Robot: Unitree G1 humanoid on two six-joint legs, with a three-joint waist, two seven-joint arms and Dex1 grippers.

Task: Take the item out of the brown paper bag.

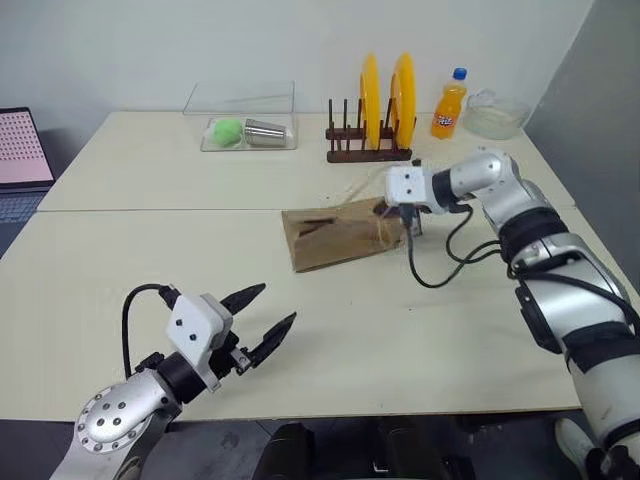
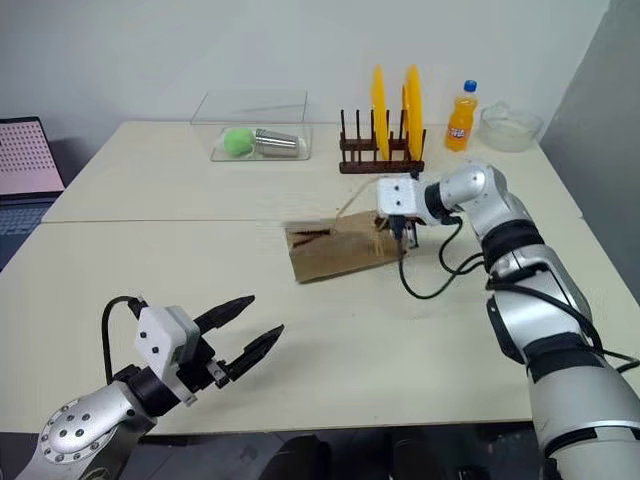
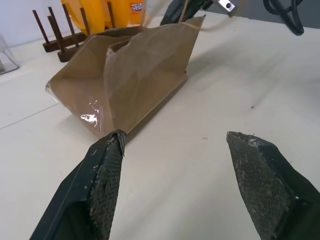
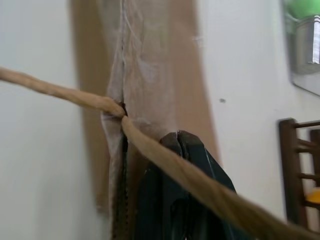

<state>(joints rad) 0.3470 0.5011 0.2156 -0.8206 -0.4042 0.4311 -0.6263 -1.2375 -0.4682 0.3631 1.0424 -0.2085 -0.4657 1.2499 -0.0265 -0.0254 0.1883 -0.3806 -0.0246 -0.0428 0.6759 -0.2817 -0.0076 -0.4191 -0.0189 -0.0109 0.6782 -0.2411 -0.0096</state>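
- Cream-coloured tabletop [image 1: 400, 340], two panels with a seam across; pale wall behind.
- Nearest the camera: left gripper [image 1: 268, 318] hangs just above the near table edge, its two black fingers spread wide with nothing between them. In the left wrist view its textured pads [image 3: 107, 175] frame the bag, well apart from it.
- Mid-table: creased brown kraft paper bag [image 1: 335, 238] lies on its side, flat bottom toward the robot's left, mouth toward the right arm. One thin tan cord handle [image 4: 150, 145] crosses in front of the right fingers.
- Right gripper [image 1: 412, 228] is at the bag's mouth, pointing downward; its black fingers [image 4: 182, 145] are pressed together. Cannot tell whether paper or cord is pinched between them.
- Small dark bottle: cannot be made out; bag contents hidden.
- Far side: dark wooden dish rack [image 1: 368, 152] holding two upright yellow plates [image 1: 403, 98]; clear plastic box [image 1: 245, 118] with a green ball [image 1: 228, 131] and a metal cup [image 1: 267, 131]; orange soda bottle with blue cap [image 1: 450, 105]; clear glass bowl [image 1: 495, 113].
- Far left edge: laptop with pink screen [image 1: 20, 148].
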